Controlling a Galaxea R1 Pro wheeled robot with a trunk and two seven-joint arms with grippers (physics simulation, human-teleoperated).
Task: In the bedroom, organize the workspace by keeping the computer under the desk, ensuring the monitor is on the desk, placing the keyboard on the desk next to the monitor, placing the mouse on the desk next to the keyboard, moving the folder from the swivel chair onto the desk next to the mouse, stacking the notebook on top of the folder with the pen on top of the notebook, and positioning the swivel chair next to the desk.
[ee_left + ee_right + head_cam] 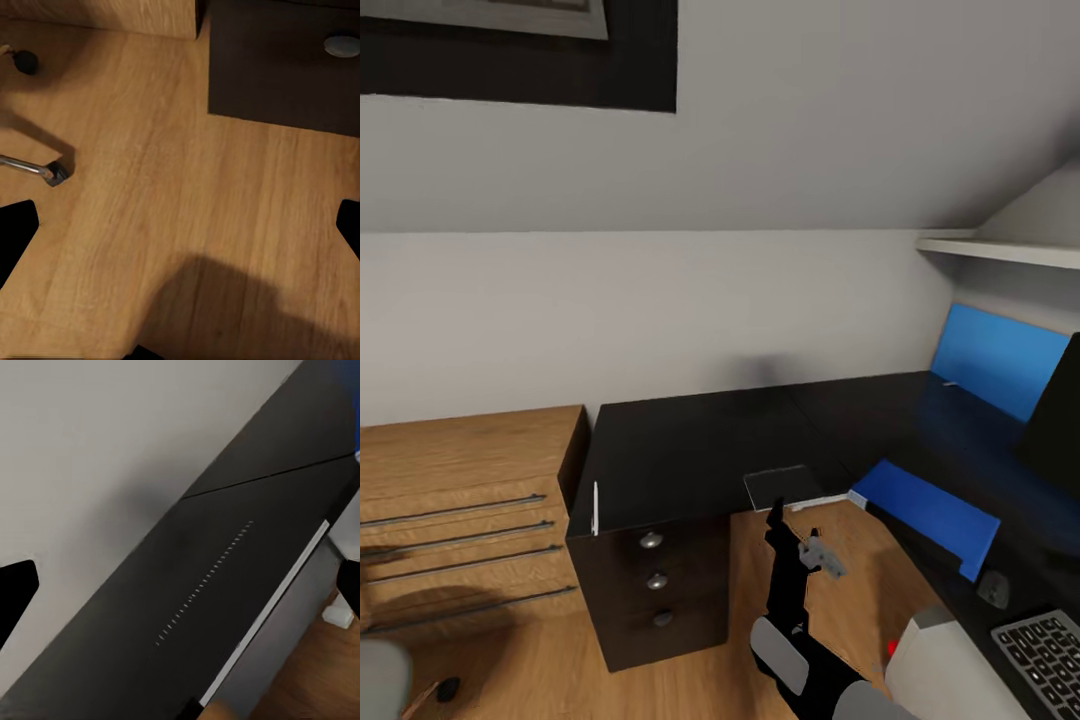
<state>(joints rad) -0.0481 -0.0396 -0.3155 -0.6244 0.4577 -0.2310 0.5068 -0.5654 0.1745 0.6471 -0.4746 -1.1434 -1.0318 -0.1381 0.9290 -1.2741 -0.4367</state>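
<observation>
The desk (pixel 690 450) is seen as an L-shaped slab with a glossy black top, its drawer unit (pixel 655 590) fitted with round silver knobs. A thin dark grey notebook (pixel 783 487) lies flat at the inner edge, overhanging slightly. A bright blue folder (pixel 932 512) with white page edges rests beside it. A pale pen (pixel 595 508) lies at the left front edge. The keyboard (pixel 1048 655) is cut off at the corner. The right gripper (pixel 800 535) is raised before the notebook; its fingers are wide open. In the left wrist view, widely parted fingertips (pixel 16 232) frame grained wooden floor (pixel 172 195).
</observation>
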